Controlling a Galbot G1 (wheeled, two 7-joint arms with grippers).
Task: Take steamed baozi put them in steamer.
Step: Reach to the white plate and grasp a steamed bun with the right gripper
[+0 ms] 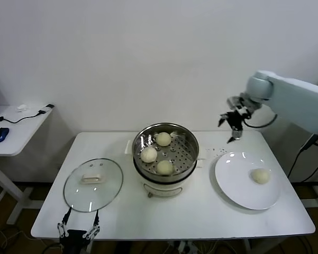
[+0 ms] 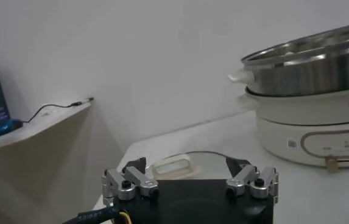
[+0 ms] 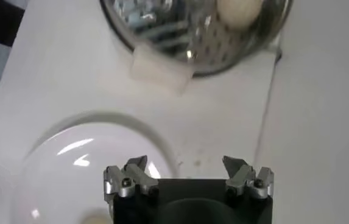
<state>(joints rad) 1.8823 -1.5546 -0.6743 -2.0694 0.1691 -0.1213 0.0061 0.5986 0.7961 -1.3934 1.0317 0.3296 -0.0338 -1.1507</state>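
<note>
Head view is showing the white tabletop (image 1: 121, 222) filling the lower half of the frame, with the steamer (image 1: 165, 159) sitting at its centre on a cream base. Right of it, the white plate (image 1: 247, 180) is carrying one steamed baozi (image 1: 261, 175). At lower left, the glass lid (image 1: 93, 184) is lying flat. Three baozi are resting on the steamer's perforated tray (one (image 1: 163, 138) toward the back, one (image 1: 148, 154) left, one (image 1: 165, 167) in front). The right gripper (image 1: 232, 128) is hanging at upper right above the plate's far edge, jaws spread and holding nothing. The left gripper (image 1: 78, 232) is sitting at the tabletop's near edge below the lid, jaws likewise released.
</note>
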